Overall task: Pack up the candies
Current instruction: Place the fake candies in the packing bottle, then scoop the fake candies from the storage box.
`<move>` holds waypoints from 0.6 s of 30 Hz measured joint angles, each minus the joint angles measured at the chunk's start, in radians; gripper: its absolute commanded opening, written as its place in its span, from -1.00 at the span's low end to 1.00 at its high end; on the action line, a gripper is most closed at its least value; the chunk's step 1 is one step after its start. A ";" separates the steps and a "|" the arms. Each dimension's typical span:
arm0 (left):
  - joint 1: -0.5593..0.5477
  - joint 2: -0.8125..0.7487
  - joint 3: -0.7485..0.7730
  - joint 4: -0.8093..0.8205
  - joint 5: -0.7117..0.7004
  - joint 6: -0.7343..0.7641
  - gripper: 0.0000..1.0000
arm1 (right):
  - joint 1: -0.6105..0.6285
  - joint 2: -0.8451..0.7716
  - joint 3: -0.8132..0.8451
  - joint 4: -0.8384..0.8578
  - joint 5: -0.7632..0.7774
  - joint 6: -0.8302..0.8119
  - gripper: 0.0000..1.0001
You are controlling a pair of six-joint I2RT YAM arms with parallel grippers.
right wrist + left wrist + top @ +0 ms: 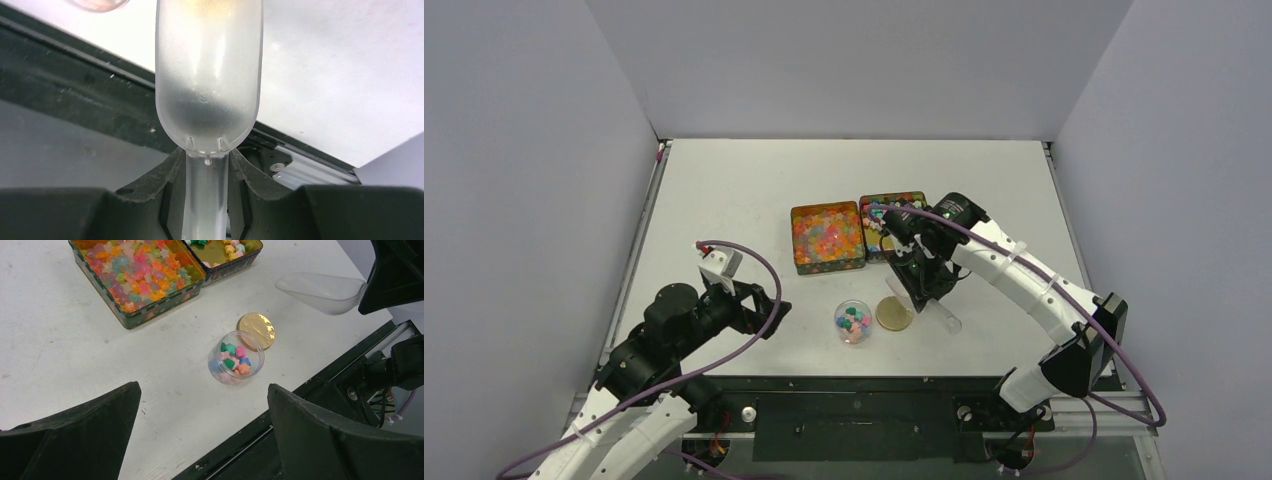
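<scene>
The jar [215, 371] has some candies [234, 359], tins [150, 315] behind it loads more. My right pincer [205, 181] nips the empty scoop [207, 75] by its handle; left pincer [202, 405] wide open, holding nothing.

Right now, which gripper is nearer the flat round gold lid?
Right. The right gripper, holding a clear plastic scoop, hovers beside the lid; the left gripper is farther left.

Two tins [160, 310], one jar [214, 365], one lid [255, 330], one scoop [322, 291], many candies [142, 275]
</scene>
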 measured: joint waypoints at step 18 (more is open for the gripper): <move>0.000 0.013 0.000 0.000 0.000 0.000 0.93 | -0.109 0.069 0.044 0.183 0.364 -0.323 -1.00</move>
